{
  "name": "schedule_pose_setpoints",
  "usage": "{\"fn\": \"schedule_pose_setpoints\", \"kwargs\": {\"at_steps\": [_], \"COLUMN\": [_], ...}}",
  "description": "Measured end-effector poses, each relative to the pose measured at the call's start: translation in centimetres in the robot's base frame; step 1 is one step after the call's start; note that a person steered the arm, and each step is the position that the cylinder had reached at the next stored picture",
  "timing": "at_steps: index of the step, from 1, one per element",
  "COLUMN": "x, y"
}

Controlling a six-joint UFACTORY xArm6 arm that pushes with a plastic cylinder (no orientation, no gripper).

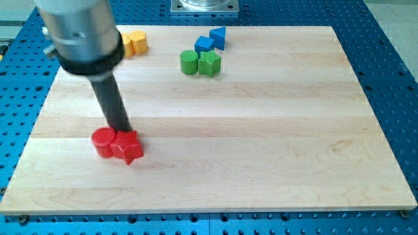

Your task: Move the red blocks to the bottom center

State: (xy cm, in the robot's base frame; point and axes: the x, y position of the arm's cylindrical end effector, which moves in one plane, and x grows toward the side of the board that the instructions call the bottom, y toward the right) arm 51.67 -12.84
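Observation:
Two red blocks lie touching at the view's lower left: a red round block (102,141) and a red star-shaped block (128,146) to its right. My tip (120,130) stands just behind them, at the seam between the two, touching or nearly touching their top edges. The rod rises up and to the left to the grey arm body in the view's top left corner.
The wooden board (261,130) sits on a blue perforated base. A yellow block (136,42) lies at the top left, partly hidden by the arm. Two green blocks (200,62) and two blue blocks (210,40) cluster at the top centre.

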Motion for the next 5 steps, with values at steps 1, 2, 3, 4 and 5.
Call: {"fn": "schedule_pose_setpoints", "kwargs": {"at_steps": [1,2,3,4,5], "x": [1.8,-1.8,-2.1,-0.4,3.5], "y": [-2.8,-3.4,-5.6,-10.4,-9.7]}}
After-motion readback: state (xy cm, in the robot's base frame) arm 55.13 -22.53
